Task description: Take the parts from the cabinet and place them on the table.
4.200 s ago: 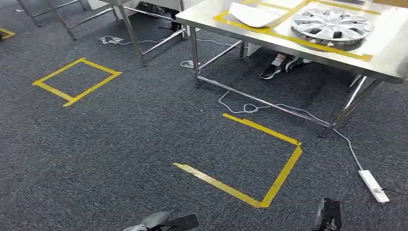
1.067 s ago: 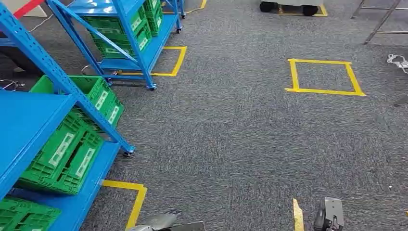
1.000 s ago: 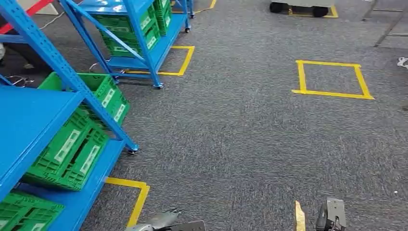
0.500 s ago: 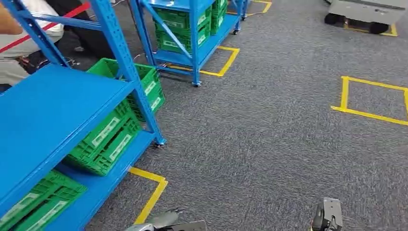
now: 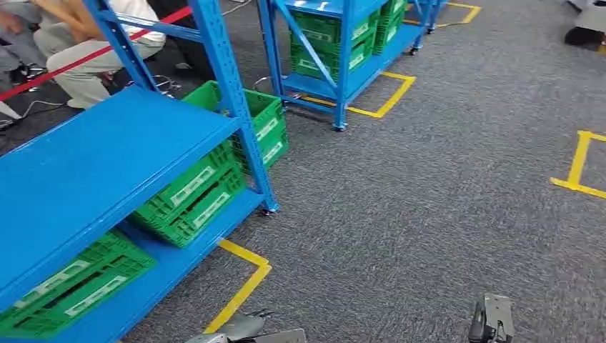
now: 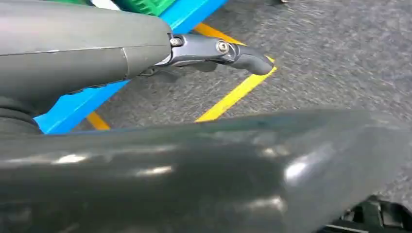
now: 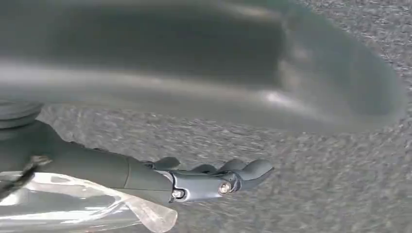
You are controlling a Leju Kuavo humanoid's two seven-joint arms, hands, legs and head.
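Head view. Near blue rack (image 5: 107, 157) to the left, top shelf bare, 2 green crates (image 5: 193, 196) on the levels below. Parts themselves not made out; probably inside the crates, so not yet on any table. Second rack (image 5: 343, 43) further back. Yellow tape corner (image 5: 239, 286) on the carpet beside the rack foot. People (image 5: 78, 50) seated just behind the rack. Left hand (image 5: 239, 329) and right hand (image 5: 489, 320) low at the frame edge, nothing in either.

Left wrist view. Left hand (image 6: 214, 51) released, fingers stretched out, empty, hanging over the tape (image 6: 233, 94) near the rack's bottom shelf (image 6: 73, 109). Risk: arm near the shelf edge, could clip the steel on a turn or a step closer.

Right wrist view. Right hand (image 7: 214, 182) slack, fingers apart, carrying nothing, above bare carpet (image 7: 316, 170).

Other hazards, judged: stopping off the tape mark would leave crates out of reach; low shelves mean a deep bend and shaky balance; reaching through could come near the seated people.
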